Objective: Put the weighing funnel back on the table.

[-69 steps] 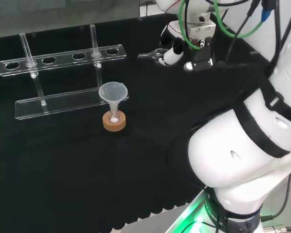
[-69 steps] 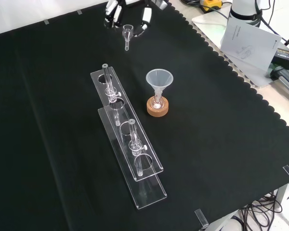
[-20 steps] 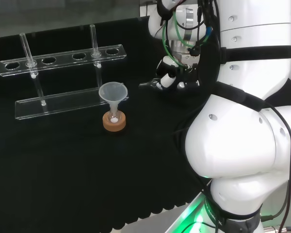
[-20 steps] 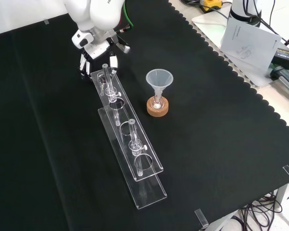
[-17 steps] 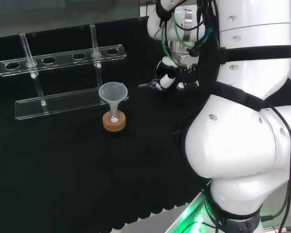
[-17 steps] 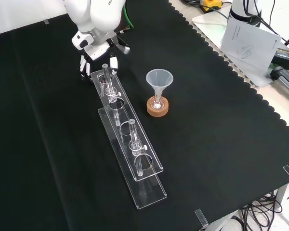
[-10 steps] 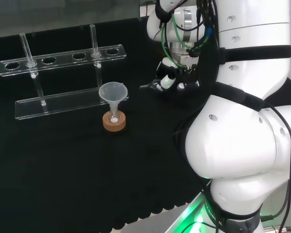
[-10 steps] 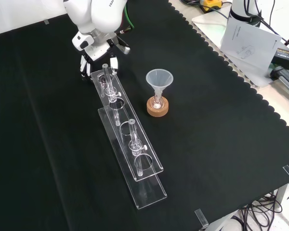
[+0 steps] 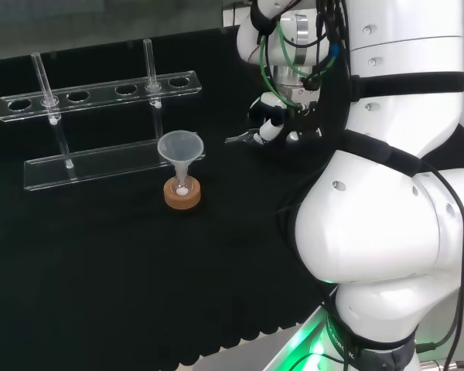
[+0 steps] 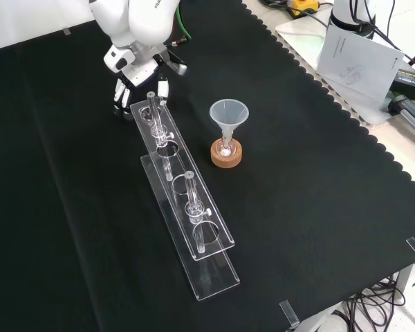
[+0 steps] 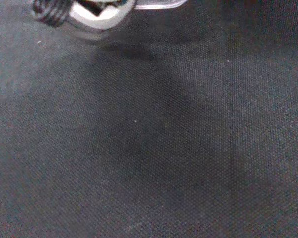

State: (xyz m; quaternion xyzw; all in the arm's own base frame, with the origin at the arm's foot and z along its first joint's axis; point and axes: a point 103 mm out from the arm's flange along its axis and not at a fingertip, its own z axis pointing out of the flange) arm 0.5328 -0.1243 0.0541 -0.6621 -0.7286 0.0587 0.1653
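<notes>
In the head view my hand [image 9: 269,127] hangs low over the black cloth, to the right of the rack. Its fingers have opened round the weighing funnel [image 9: 237,139], a small clear piece whose stem sticks out to the left, on the cloth. From the front, the hand [image 10: 162,88] is right behind the rack's far end, fingertips pointing down, and the arm's white link covers the palm. The wrist view has the cloth very close, a blurred part of the hand [image 11: 92,12] and a clear edge of the weighing funnel [image 11: 156,5].
A clear rack [image 10: 183,200] holding two glass tubes runs along the cloth, close to the hand. The big funnel [image 9: 181,147] stands in a small flask on a cork ring [image 9: 182,193]. Papers [image 10: 356,62] lie beyond the cloth's right edge.
Over 3.5 s the hand came from the far edge of the cloth to the rack's far end with the weighing funnel. In the last second it sank slightly.
</notes>
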